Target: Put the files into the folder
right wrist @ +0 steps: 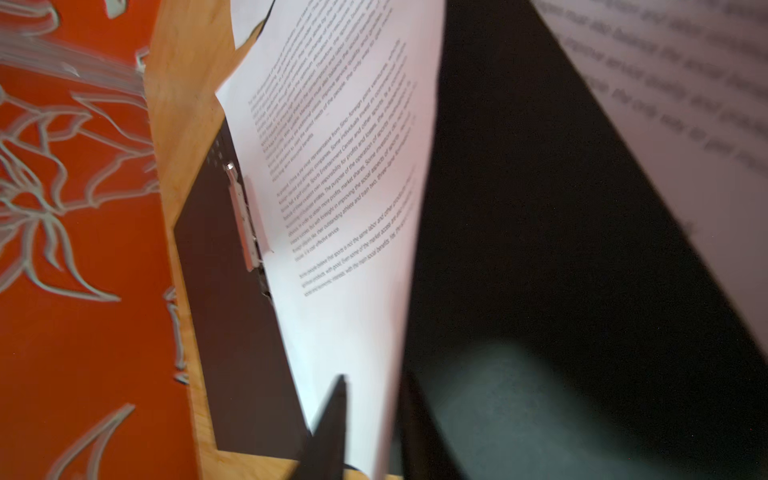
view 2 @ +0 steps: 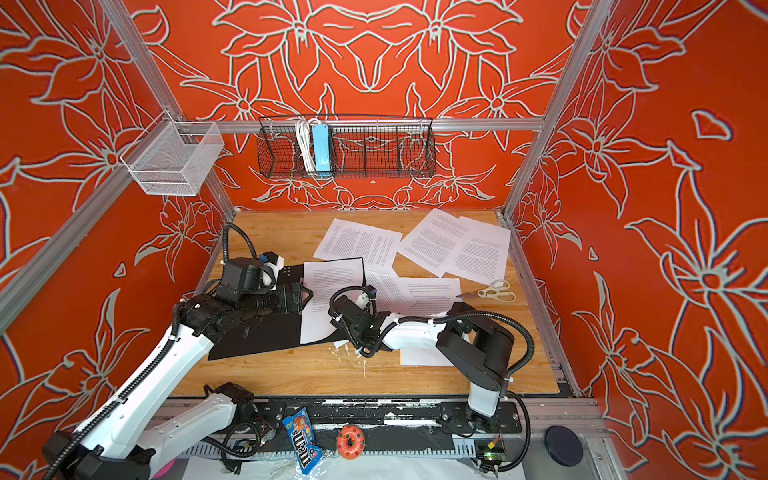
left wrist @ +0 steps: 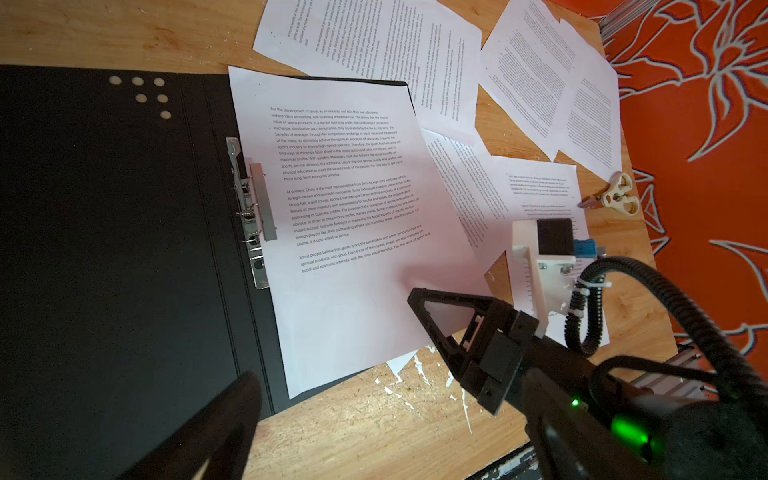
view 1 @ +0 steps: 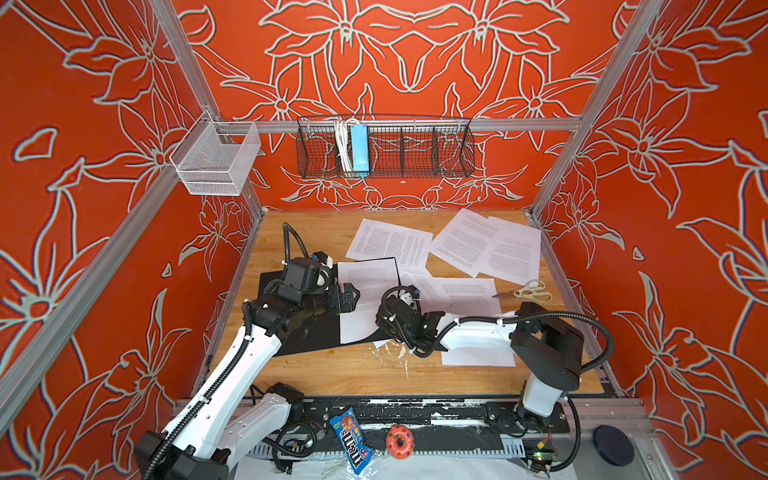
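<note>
Folder lies open left of centre on the counter, one sheet on its right half, other files loose far right. Right hand stands slightly apart around that sheet's near corner; left hand gapes above the folder. Advised: release fully, sheet square against the clip.

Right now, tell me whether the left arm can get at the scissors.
Probably not. The scissors lie at the far right, and the right arm reaches in between them and the left gripper, over the folder.
</note>
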